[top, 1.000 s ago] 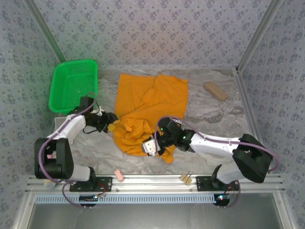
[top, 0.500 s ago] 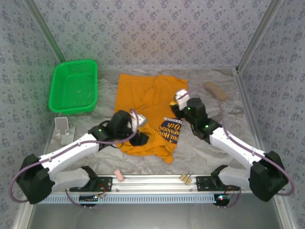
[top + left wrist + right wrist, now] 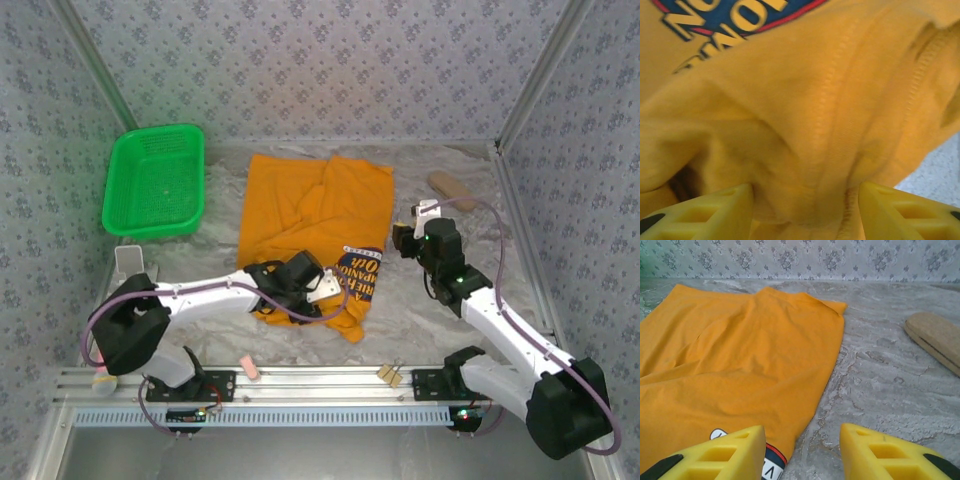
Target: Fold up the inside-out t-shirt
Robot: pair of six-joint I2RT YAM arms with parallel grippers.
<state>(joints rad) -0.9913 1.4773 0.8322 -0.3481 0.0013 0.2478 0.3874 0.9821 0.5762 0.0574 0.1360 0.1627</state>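
- The t-shirt (image 3: 310, 205) lies mid-tabletop (image 3: 222, 200), right of the green basket (image 3: 155, 180) and left of a tan wooden block (image 3: 452, 190).
- Its long axis runs far to near. The far half is spread nearly flat with a few creases; the near half is bunched and turned over, showing the dark printed graphic (image 3: 360, 277).
- The lettering runs roughly crosswise in the top view. No neck tag is visible, so we cannot tell which end is the collar.
- The left gripper (image 3: 805, 212) is low on the near bunched part. Its jaws are spread, with a ridge of cloth and a stitched seam lying between the fingers (image 3: 705, 210), not yet pinched.
- The right gripper (image 3: 802, 450) hovers just beside the shirt's right edge. Its jaws are spread and hold nothing.
- Handling, as we judge it: light, limp cotton that keeps no shape. It will sag, drag and fold on itself, and layers may come up together.
- Best holds look like the seams and hem edges, taken at two well-separated points so the cloth hangs open. A grab at the middle of the bunch would likely lift a wad.
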